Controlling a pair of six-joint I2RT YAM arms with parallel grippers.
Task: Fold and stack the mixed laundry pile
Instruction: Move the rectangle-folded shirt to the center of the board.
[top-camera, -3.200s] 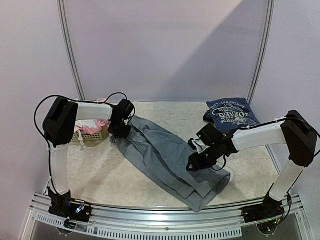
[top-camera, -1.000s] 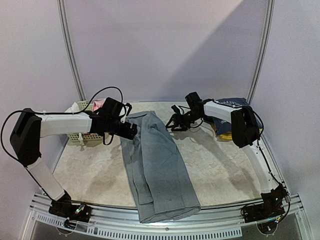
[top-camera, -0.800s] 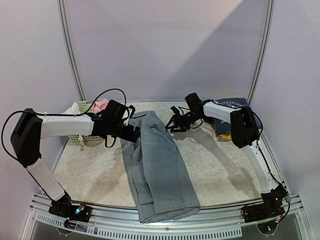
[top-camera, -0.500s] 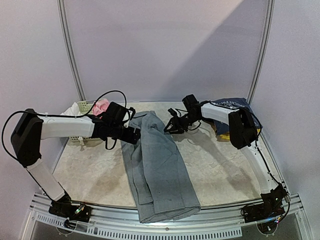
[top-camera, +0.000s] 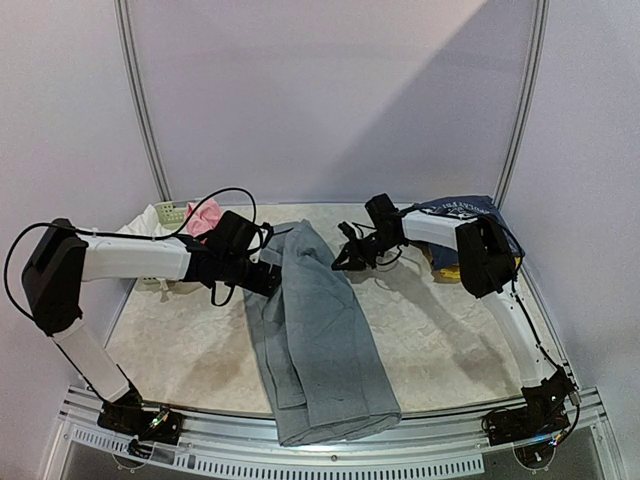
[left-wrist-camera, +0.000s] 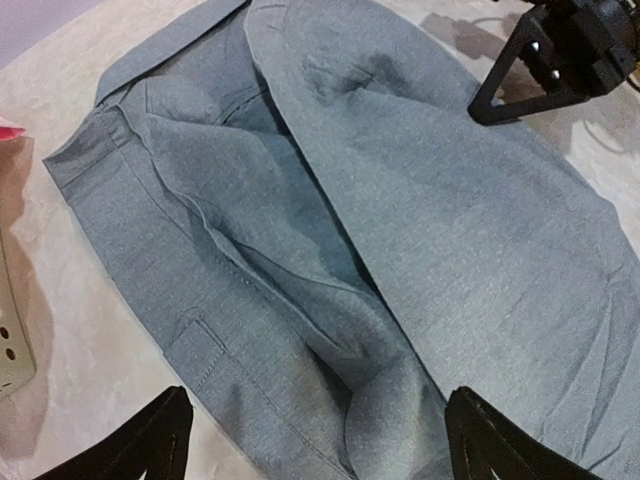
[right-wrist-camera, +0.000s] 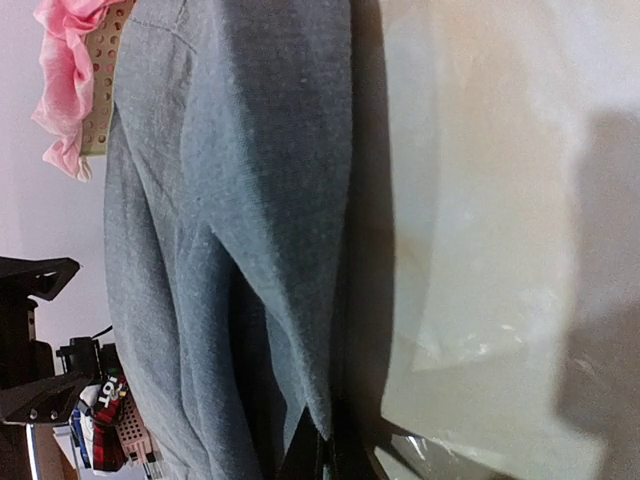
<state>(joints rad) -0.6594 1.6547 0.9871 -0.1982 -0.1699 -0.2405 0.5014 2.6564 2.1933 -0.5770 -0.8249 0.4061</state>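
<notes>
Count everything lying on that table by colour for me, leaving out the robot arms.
Grey trousers: 1
Navy tee: 1
Pink cloth: 1
White cloth: 1
Green basket: 1
Yellow item: 1
Total: 6

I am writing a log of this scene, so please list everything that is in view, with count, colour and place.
trousers: one, grey, lying flat from the far middle of the table to its near edge
printed tee: one, navy, far right corner
yellow item: one, yellow, under the printed tee
basket: one, pale green, far left
pink cloth: one, pink, in the basket
white cloth: one, white, at the basket's left side
table: one, pale marbled
left gripper: one, black, open, at the trousers' left edge
right gripper: one, black, beside the trousers' far right edge
</notes>
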